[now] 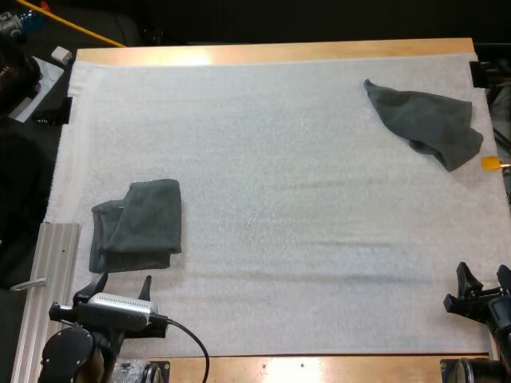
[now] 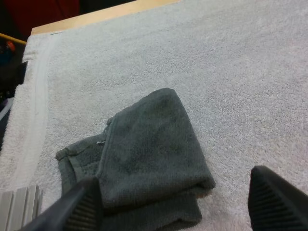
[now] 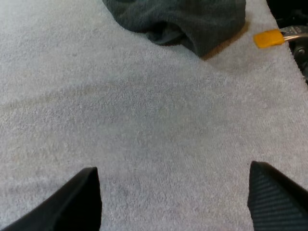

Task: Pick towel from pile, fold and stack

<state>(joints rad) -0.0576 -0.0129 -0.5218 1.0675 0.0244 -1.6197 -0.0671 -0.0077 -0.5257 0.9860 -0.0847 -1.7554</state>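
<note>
Claws are standing wide and empty over the white mat [image 1: 287, 207], the left claw [image 1: 122, 283] hovering just short of the folded towel [image 1: 136, 226], its layered edges showing in the left wrist view, the right claw [image 1: 485, 278] facing the crumpled towel [image 1: 425, 121] well beyond.

Crumpled towel's [image 3: 183, 19] far part past the right wrist view's edge; folded towel's [image 2: 149, 144] corner behind left tool [image 2: 174, 174].

One folded towel [image 1: 136, 226], one crumpled towel [image 1: 427, 124], one white mat [image 1: 279, 199], one wooden table [image 1: 279, 52]
</note>
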